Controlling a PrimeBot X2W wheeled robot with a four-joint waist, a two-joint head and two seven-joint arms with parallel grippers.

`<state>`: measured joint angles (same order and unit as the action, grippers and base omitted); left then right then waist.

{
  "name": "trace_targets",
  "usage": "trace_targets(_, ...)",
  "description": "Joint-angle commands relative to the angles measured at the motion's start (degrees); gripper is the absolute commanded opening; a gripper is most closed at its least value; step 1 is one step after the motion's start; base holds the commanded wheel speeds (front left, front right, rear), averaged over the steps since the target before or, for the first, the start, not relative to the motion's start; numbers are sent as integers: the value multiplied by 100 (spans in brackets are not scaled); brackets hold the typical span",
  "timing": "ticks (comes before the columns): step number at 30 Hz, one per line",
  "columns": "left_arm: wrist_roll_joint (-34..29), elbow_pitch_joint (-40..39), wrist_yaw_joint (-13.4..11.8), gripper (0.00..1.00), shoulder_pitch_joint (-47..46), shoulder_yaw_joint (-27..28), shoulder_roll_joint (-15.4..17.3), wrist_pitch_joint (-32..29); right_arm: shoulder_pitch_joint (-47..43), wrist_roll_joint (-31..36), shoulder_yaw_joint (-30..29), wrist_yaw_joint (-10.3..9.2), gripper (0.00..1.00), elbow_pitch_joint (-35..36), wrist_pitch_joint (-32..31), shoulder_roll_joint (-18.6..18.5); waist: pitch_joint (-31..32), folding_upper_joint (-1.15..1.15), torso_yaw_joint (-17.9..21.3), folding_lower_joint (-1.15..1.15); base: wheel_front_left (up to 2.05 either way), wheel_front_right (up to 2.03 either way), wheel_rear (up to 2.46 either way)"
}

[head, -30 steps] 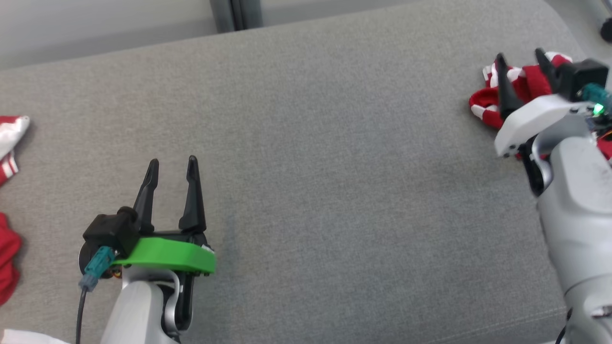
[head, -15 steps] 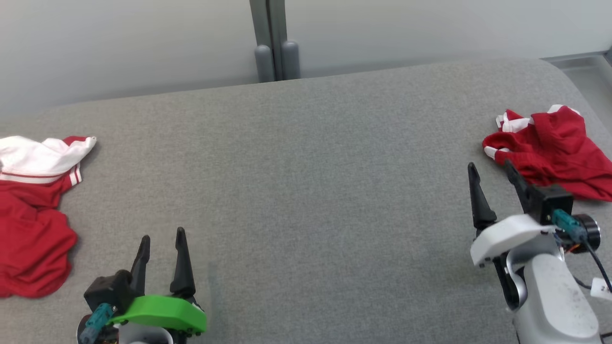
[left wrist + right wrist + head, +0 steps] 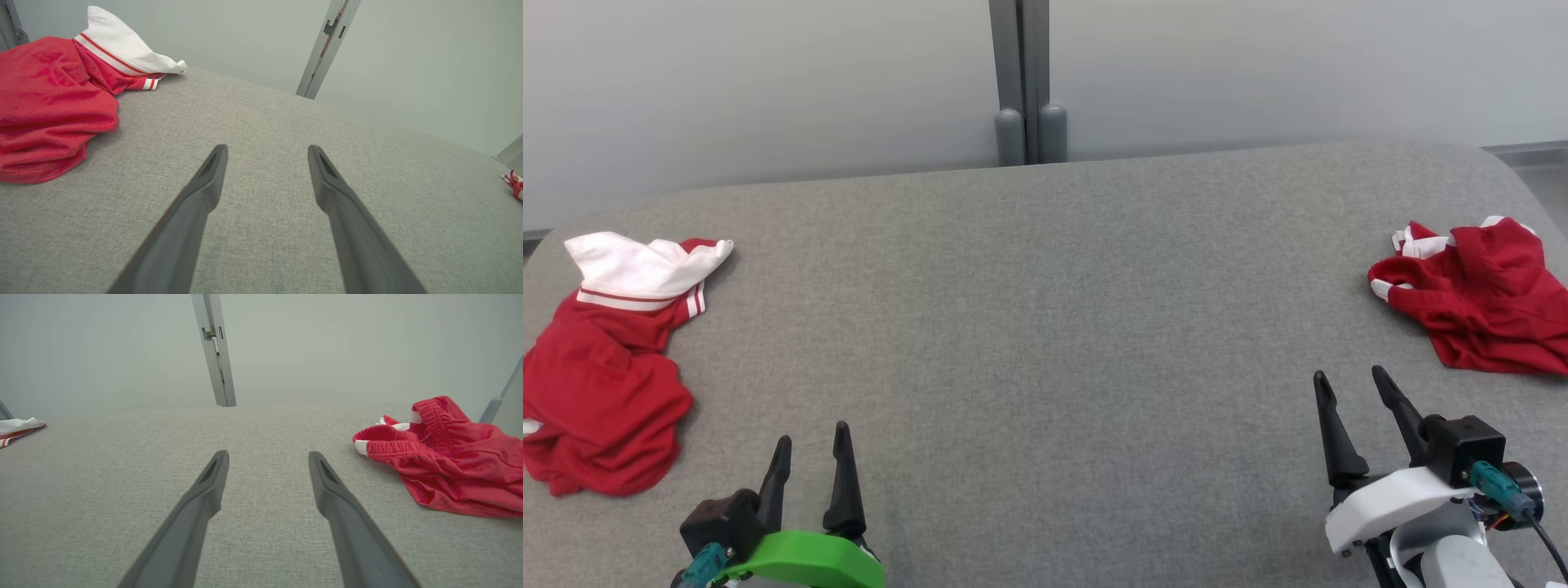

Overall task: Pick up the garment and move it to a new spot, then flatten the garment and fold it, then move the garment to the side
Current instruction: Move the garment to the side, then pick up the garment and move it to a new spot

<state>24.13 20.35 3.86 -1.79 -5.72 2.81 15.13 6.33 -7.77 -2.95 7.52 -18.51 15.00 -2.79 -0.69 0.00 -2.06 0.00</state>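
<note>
Garment (image 3: 457,477), prob. shorts: waistband (image 3: 435,426) crisp from R wrist, vague from head.

A grey fabric-covered surface (image 3: 1045,343) carries two crumpled garments, well apart: a red-and-white garment (image 3: 605,384) near its left edge and a red garment (image 3: 1478,310) with white trim near its right edge

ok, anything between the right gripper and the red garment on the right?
Nothing. Only bare grey padding lies between the right gripper and the red garment; the head and right wrist views both show it.
</note>
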Motion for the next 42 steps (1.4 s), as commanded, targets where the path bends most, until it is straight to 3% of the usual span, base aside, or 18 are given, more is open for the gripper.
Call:
trace_targets(1, -29, -14, -30, 100, 65, -15, 17, 2, -72, -31, 26, -6, 100, 48, 25, -22, 1, 0, 14, 0, 0, 0, 0)
trace_targets(14, -26, -71, -40, 100, -66, -130, 18, 2, -127, -14, 34, -6, 100, 17, 26, -20, 8, 0, -78, 0, 0, 0, 0)
trace_targets(32, -187, -165, 8, 100, -54, -84, 17, 2, -4, -47, 187, -6, 100, 50, 26, -21, 52, 0, -1832, 0, 0, 0, 0)
trace_targets(42, -221, -244, 57, 100, 14, 11, 16, 2, 85, -136, 381, -6, 100, 13, 25, -23, -25, 0, -2240, 0, 0, 0, 0)
